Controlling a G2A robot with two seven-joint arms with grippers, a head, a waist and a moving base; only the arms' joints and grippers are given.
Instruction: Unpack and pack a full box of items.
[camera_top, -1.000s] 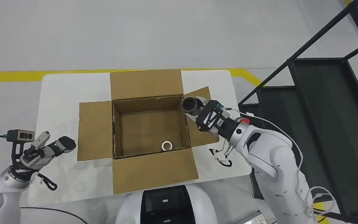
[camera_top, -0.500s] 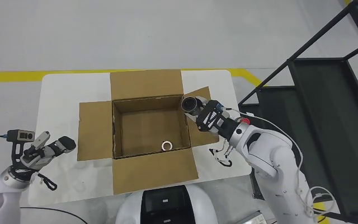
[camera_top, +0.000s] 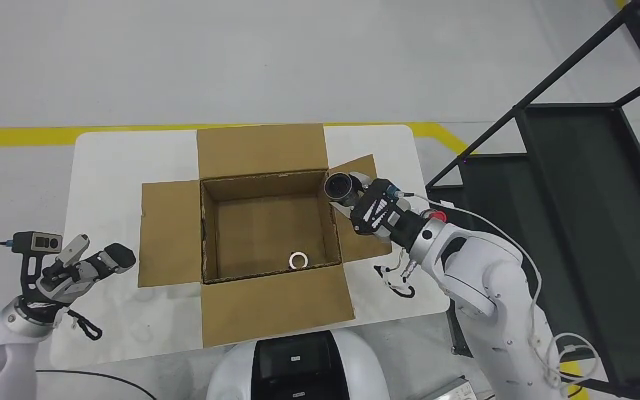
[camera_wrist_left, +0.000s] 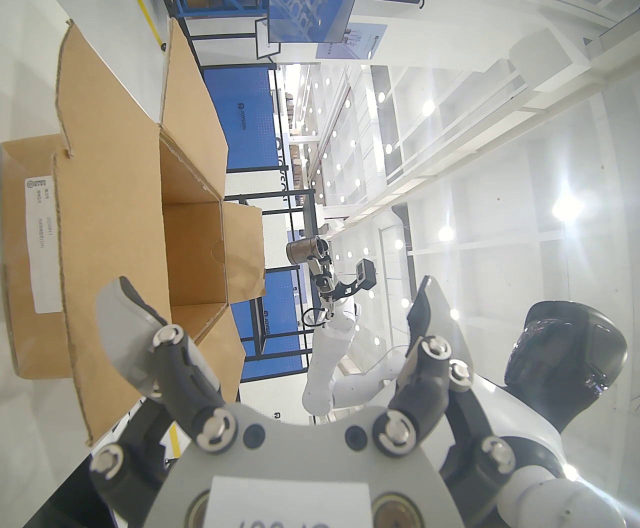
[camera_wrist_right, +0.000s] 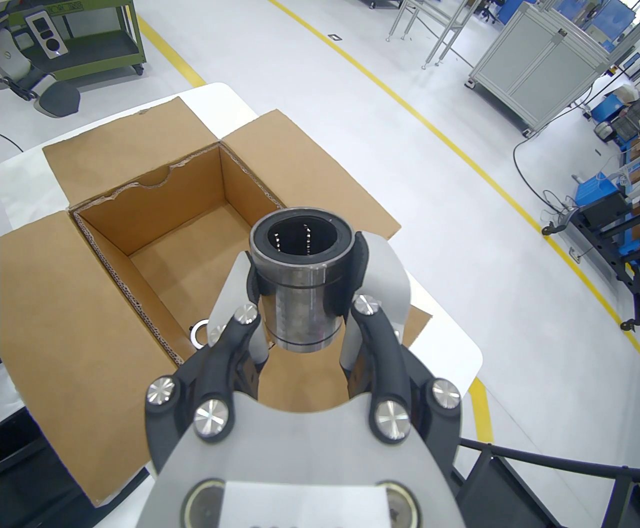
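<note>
A brown cardboard box stood open in the middle of the white table, all four flaps folded outward and lying flat or nearly so. On its bare floor, close to the wall nearest the robot and toward the right-hand side, lay a small pale ring; the right wrist view caught part of it past the corrugated rim.

The right gripper hung over the box's right rim, above the inner edge of the right flap. Its two fingers were pinched on a dark metal cylinder with a hollow bore, clasped around the upper to middle part of the barrel so that the open end pointed up (rows of small glints showed inside the bore). In the top view the cylinder sat just over the box's far right corner, clear of the cardboard.

The left gripper was at the table's left edge, near the robot, well apart from the box's left flap. Its fingers were spread wide with nothing between them, and the tips faced the box's outer side wall.
</note>
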